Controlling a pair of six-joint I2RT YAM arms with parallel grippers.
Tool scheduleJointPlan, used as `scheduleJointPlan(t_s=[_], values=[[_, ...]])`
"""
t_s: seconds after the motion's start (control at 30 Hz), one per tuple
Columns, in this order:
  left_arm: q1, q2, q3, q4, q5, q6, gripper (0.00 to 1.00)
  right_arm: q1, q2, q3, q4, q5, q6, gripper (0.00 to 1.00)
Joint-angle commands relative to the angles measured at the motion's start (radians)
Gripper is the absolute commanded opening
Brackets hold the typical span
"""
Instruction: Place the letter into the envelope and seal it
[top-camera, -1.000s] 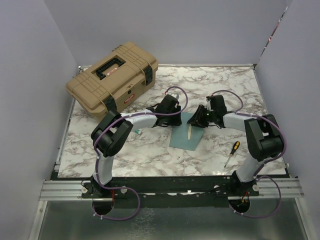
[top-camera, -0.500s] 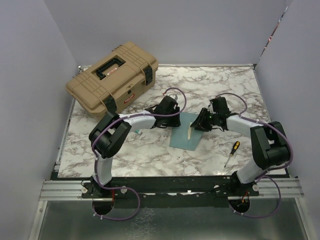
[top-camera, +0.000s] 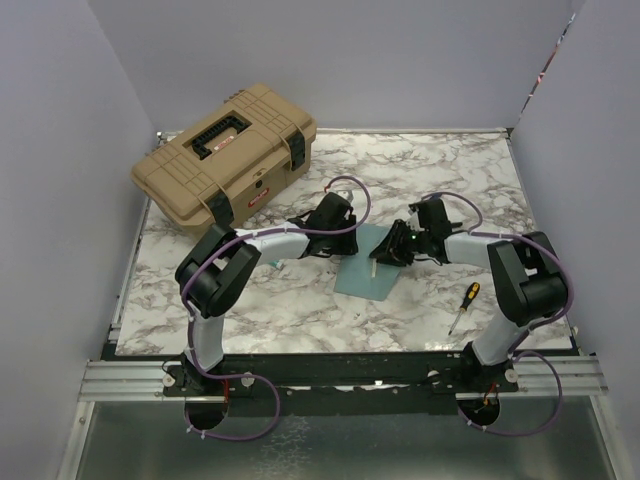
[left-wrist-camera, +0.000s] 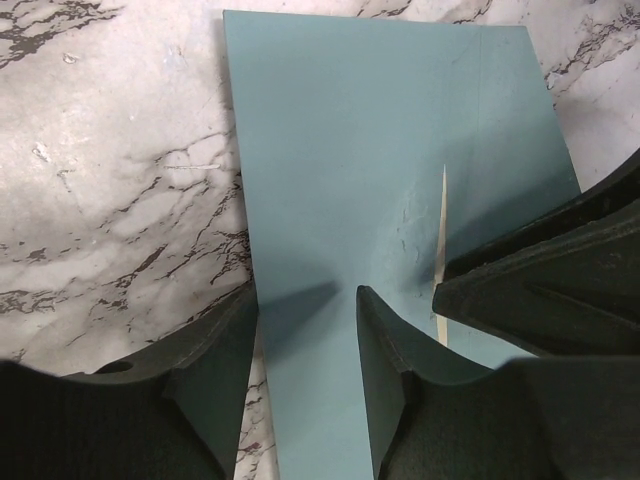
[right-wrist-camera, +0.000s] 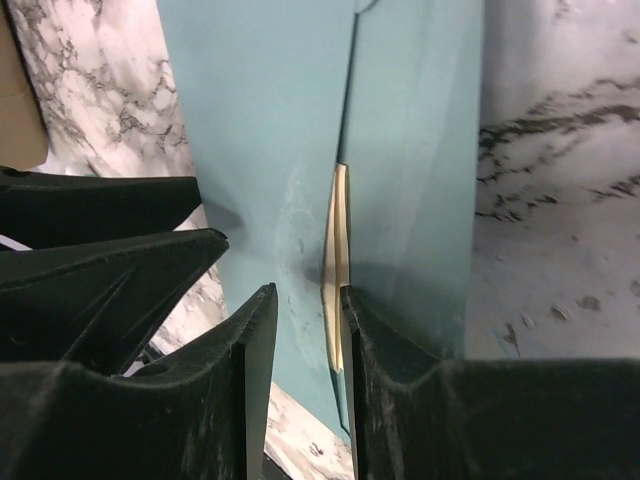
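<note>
Over the envelope (left-wrist-camera: 350, 150), left gripper (left-wrist-camera: 306, 300) splayed, right gripper (right-wrist-camera: 308, 295) narrowed — grip unclear — the letter (right-wrist-camera: 338, 240) seems nearly in; nudge it home.

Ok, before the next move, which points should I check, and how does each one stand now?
1. Letter fully inside the envelope: not ok, a cream sliver shows.
2. Envelope sealed: not ok, its mouth gapes at the sliver.
3. Left claw open at the envelope's edge: ok.
4. Right claw open at the sliver: ok.
5. Screwdriver apart from the envelope: ok.
</note>
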Motion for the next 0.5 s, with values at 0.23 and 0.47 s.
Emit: scheduleJointPlan(t_s=[0.23, 0.47], values=[[-0.011, 0.031, -0.043, -0.109, 0.056, -0.016, 0.45, 0.021, 0.026, -0.003, 0.057, 0.003, 0.028, 0.36], [0.010, -0.089, -0.048, -0.111, -0.055, -0.038, 0.54, 0.021, -0.151, -0.023, 0.013, 0.052, 0.037, 0.37]])
